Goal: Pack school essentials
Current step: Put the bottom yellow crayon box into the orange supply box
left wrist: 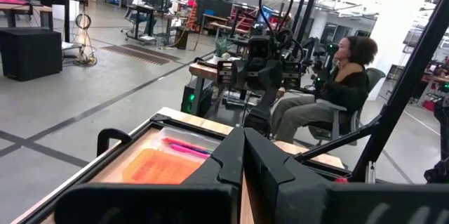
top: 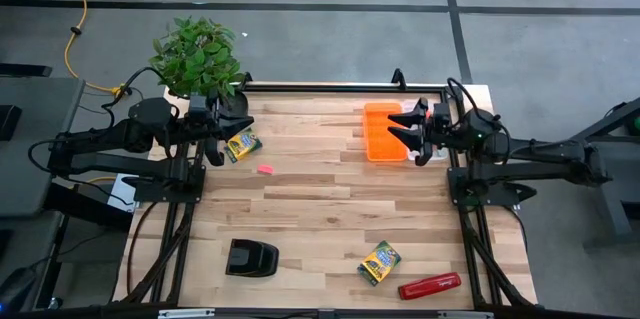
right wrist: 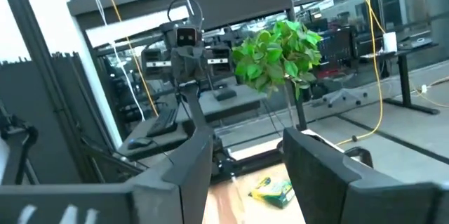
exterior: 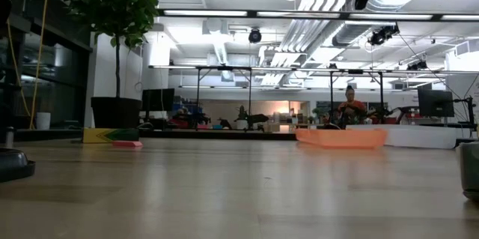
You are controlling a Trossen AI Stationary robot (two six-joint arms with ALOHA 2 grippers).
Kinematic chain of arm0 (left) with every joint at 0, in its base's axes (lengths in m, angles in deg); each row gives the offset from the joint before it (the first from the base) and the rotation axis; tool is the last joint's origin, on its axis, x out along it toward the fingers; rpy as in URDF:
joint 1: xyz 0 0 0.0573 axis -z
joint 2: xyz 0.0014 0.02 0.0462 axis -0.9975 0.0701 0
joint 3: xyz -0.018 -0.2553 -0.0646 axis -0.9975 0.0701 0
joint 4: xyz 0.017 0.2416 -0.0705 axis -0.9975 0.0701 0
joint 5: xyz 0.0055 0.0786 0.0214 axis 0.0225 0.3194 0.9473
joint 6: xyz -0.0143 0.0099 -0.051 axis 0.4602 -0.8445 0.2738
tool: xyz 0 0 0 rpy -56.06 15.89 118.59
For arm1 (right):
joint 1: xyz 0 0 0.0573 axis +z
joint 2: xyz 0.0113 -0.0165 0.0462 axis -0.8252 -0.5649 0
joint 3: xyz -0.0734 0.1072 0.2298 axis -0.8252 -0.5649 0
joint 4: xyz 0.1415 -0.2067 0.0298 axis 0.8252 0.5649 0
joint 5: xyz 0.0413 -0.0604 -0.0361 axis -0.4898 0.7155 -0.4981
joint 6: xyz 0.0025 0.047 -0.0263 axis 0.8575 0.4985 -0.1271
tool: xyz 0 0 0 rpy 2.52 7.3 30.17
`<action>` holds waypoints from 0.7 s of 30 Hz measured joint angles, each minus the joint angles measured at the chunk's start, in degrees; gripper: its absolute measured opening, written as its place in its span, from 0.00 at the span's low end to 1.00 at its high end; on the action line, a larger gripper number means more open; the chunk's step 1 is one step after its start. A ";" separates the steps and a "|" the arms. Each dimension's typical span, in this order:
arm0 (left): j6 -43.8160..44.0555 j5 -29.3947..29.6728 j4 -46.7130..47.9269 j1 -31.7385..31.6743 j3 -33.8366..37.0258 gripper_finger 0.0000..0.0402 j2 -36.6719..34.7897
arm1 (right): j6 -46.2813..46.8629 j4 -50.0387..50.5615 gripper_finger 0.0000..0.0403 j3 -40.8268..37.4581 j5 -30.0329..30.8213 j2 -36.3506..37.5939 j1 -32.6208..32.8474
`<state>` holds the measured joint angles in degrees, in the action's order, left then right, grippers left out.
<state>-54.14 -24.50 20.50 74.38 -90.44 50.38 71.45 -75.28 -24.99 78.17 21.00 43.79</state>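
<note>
On the wooden surface [top: 330, 209], the left end effector [top: 228, 120] hovers at the far-left corner, its fingers closed together with nothing between them, just beside a crayon box [top: 242, 146] lying flat. The right end effector [top: 409, 127] hangs over the orange tray [top: 378, 144] near the far-right corner, fingers spread open and empty; pink pens [left wrist: 186, 146] lie in the clear tray beside the orange one. A small pink eraser [top: 265, 169] sits on the surface, near the first box. A second crayon box [top: 379, 262] lies near the front edge, just beside a red stapler [top: 430, 285]. A black block [top: 250, 257] sits front-left. No lettering on the boxes can be read. A plant [top: 198, 56] stands beyond the far-left corner.
</note>
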 joint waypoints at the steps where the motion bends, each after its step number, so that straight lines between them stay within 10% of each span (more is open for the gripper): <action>1: 0.00 0.00 0.00 0.00 0.00 0.00 0.00 | -0.05 0.04 0.42 0.00 0.02 0.00 0.00; 21: 0.00 0.02 0.02 0.00 0.00 0.00 0.00 | 2.36 0.02 0.42 0.00 -0.22 0.00 -0.02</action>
<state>-54.14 -24.48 20.53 74.38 -90.44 50.38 73.80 -75.25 -24.99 77.95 21.00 43.77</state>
